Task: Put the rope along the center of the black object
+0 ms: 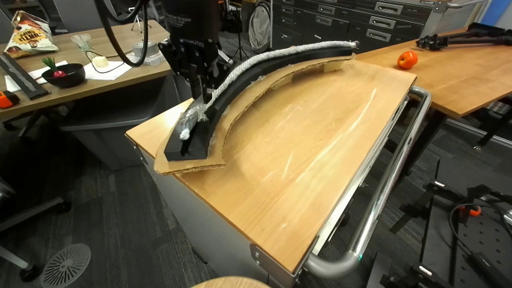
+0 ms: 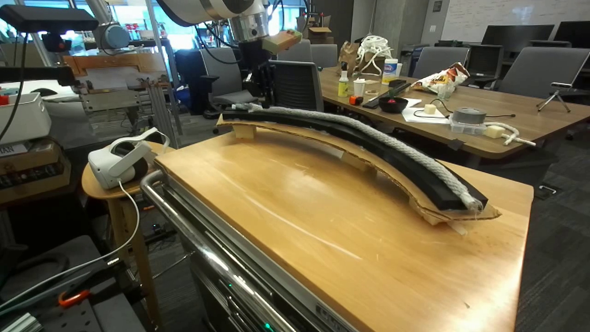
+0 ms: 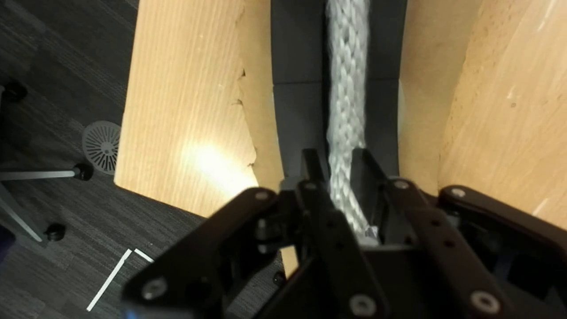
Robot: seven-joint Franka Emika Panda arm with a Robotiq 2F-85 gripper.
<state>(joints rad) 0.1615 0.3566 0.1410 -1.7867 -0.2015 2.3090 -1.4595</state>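
rope (image 3: pixel 347 88) lies along the black object (image 3: pixel 297 115), between the gripper's (image 3: pixel 335 155) fingers (image 3: pixel 364 179).

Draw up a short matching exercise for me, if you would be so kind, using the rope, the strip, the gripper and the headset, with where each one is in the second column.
Things:
1. rope
2. strip
3. gripper
4. headset

Places:
A. on the cardboard
B. on a stool
C. straddling the rope
D. lying along the top of the strip

Right pairs: 1-D, 2-A, 3-C, 4-B.
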